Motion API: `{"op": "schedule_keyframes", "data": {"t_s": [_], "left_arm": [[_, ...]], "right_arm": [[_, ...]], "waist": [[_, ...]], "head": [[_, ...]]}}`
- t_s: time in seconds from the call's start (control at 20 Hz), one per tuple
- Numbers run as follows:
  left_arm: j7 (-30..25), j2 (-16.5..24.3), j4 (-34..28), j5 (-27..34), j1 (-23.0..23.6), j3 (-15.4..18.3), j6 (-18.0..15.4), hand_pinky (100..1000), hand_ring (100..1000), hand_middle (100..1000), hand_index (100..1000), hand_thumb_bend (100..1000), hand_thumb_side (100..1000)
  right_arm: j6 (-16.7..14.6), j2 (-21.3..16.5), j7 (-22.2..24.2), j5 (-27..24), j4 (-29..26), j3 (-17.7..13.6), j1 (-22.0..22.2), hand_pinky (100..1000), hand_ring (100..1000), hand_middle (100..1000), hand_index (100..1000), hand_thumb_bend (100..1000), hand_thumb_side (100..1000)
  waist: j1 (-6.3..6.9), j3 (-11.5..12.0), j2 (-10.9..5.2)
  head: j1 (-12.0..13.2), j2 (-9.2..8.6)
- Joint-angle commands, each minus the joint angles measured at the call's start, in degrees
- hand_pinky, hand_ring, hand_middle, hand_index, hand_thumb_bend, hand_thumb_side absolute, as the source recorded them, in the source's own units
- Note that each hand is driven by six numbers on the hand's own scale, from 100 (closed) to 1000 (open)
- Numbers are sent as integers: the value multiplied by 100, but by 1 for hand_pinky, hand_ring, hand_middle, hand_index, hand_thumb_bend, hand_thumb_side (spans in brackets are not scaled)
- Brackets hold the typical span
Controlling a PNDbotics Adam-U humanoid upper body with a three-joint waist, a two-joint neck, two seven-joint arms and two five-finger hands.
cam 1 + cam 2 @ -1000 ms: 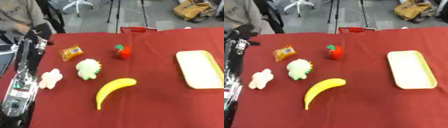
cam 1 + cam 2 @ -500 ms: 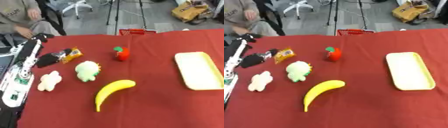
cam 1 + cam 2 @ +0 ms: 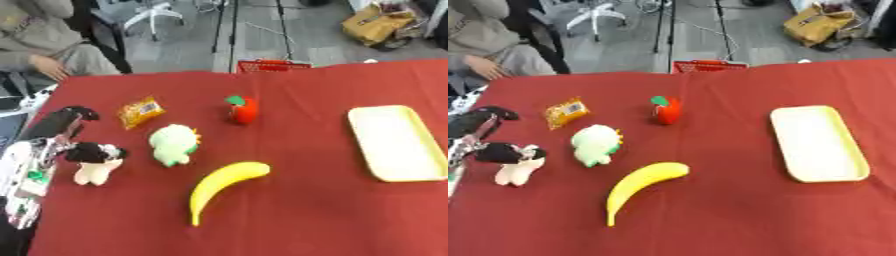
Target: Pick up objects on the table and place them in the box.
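Left hand [image 3: 77, 145] over pale plush toy [image 3: 94, 169], fingers over its top, grasp unclear; banana [image 3: 220, 184] and yellow tray [image 3: 395, 142] apart.

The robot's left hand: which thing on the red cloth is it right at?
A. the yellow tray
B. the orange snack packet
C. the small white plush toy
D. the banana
C: the left hand has its dark fingers over the top of the small white plush toy at the left edge of the cloth, while the banana, orange snack packet and yellow tray lie apart from it.
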Motion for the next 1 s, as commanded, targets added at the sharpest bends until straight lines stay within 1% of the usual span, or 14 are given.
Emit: {"op": "schedule_keyframes", "data": {"t_s": [0.05,0.25,0.3,0.45,0.5,0.55,0.7,0.85,1.0], "left_arm": [[214,305,-55,-119,107,171,144,803,833,831,879,861,522],[708,289,79,-105,271,293,349,795,832,829,876,860,526],[817,271,130,-63,287,304,377,780,829,822,870,862,524],[1270,167,373,222,292,323,412,772,825,817,868,858,523],[1403,146,471,333,273,310,395,766,821,813,867,988,523],[1508,124,572,460,237,283,354,766,821,815,867,858,519],[1734,99,818,749,144,210,223,759,816,811,865,861,511],[1819,45,1107,1030,-88,53,12,756,814,803,863,858,505],[1882,5,1348,1146,-287,-52,-141,756,812,792,860,859,501]], "right_arm": [[5,-95,6,1,-143,-8,-51,594,619,613,736,250,665],[6,-97,4,0,-143,-11,-47,594,619,612,736,250,665],[6,-96,4,1,-143,-10,-46,594,619,613,736,250,664],[5,-93,10,0,-143,-7,-45,594,619,613,736,249,665],[4,-92,13,0,-143,-6,-46,594,619,612,736,248,671],[3,-91,12,-1,-143,-8,-46,594,619,612,736,249,665],[2,-90,12,-5,-143,-7,-48,594,619,612,736,249,665],[-1,-82,22,-13,-143,0,-54,594,619,612,736,250,666],[-6,-79,25,-16,-143,-2,-54,594,619,612,736,251,666]], "waist": [[80,11,-174],[90,21,-179],[90,23,-181],[83,25,-186],[79,24,-188],[74,25,-189],[64,23,-190],[38,12,-187],[19,5,-181]], "head": [[-11,-63],[-21,-61],[-25,-62],[-30,-77],[-29,-82],[-29,-88],[-25,-99],[-16,-116],[-13,-125]]}}
